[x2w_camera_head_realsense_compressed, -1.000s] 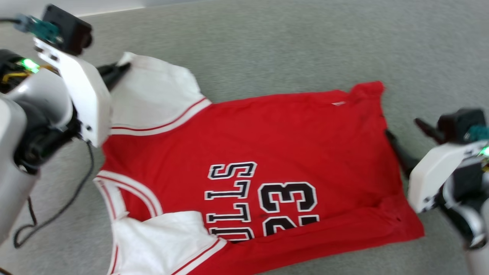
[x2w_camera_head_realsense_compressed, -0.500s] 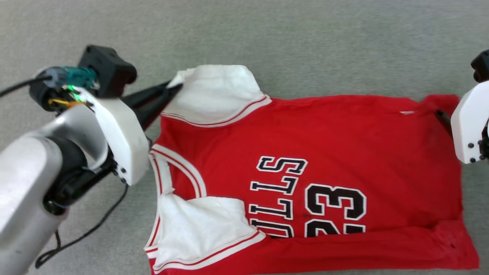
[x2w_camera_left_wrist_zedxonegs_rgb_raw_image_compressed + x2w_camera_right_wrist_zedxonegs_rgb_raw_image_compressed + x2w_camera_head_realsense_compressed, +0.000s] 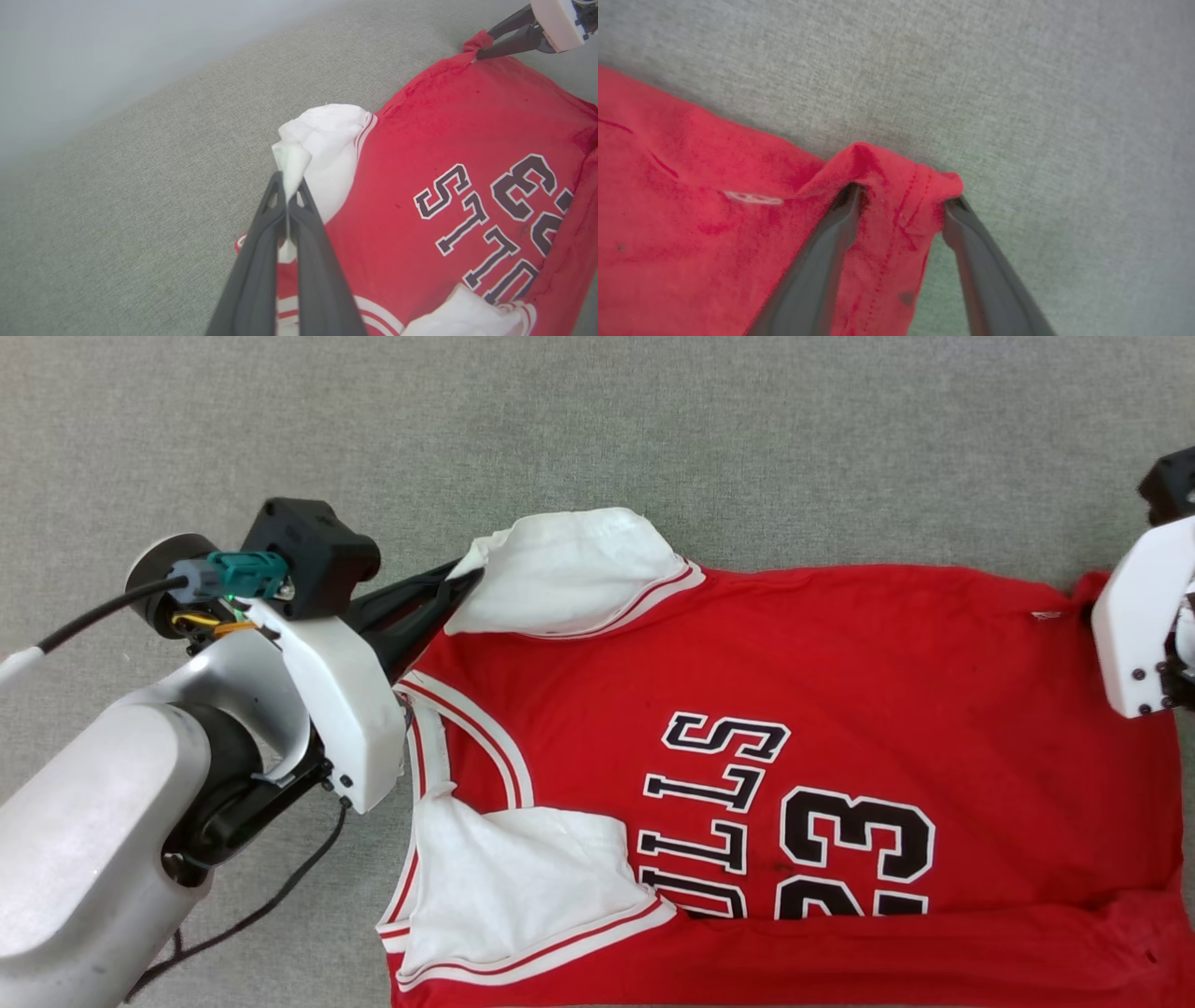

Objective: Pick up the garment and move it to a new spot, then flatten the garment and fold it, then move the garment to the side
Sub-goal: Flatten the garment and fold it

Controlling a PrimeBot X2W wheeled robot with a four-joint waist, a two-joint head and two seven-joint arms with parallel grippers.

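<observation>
Garment [image 3: 840, 653] lies spread, near side folded in over the front; left end effector [image 3: 287, 186] clamped on white sleeve [image 3: 327, 140], right end effector [image 3: 901, 195] apart astride hem corner [image 3: 896, 170]; flattening, folding, side-move judged outstanding.

grey woven surface [image 3: 653, 420], pale wall [image 3: 93, 46] behind it

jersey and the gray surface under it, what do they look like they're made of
Jersey: soft, matte red knit by the look; it creases and bunches limply at the hem corner. Gray surface: matte, woven-looking textile, perhaps upholstery or low carpet; fine speckled weave shows up close.
</observation>
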